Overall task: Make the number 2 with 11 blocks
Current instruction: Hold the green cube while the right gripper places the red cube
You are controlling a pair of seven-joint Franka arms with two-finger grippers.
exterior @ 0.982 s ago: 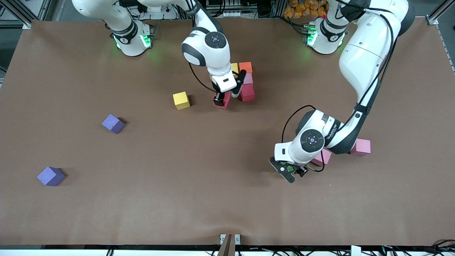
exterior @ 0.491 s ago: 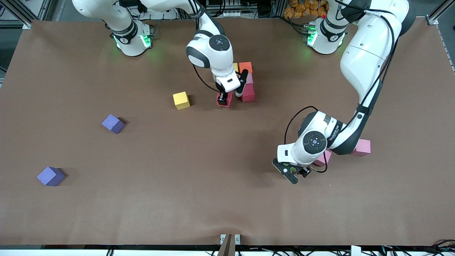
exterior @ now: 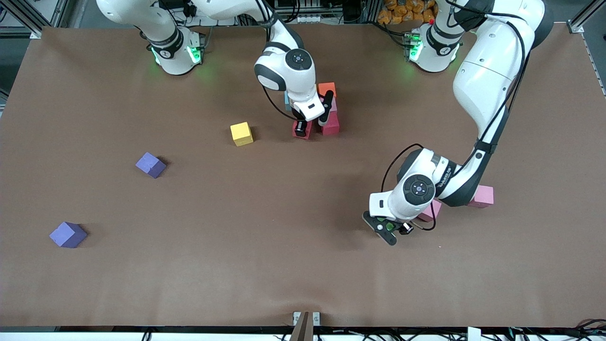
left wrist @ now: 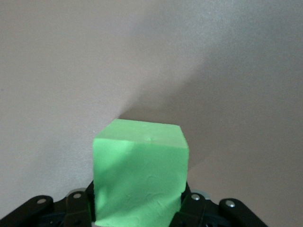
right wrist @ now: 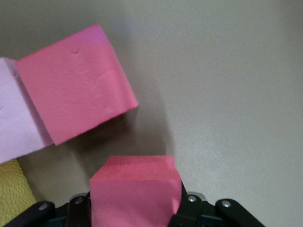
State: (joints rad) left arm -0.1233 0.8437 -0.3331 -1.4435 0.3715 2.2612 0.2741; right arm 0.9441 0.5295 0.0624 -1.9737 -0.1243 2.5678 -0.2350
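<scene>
Matte cubes: two purple blocks (exterior: 151, 165) (exterior: 68, 234) loose toward the right arm's end of the bench (exterior: 265, 265), one yellow block (exterior: 241, 133) near the started cluster. Right gripper (exterior: 307, 124) fingers pinch a red block (right wrist: 135, 191) just beside another red block (exterior: 330, 124). Left gripper (exterior: 391, 228) fingers pinch the green block (left wrist: 139, 175) over open bench, pink blocks (exterior: 480, 196) nearby

A robotics lab, by the look of it: two white arms are bolted along one edge of a brown-covered worktop (exterior: 94, 284), their bases (exterior: 177, 54) glowing green. Aluminium framing (exterior: 584, 19) stands at the corners, with cables (exterior: 303, 14) bundled past that edge.
</scene>
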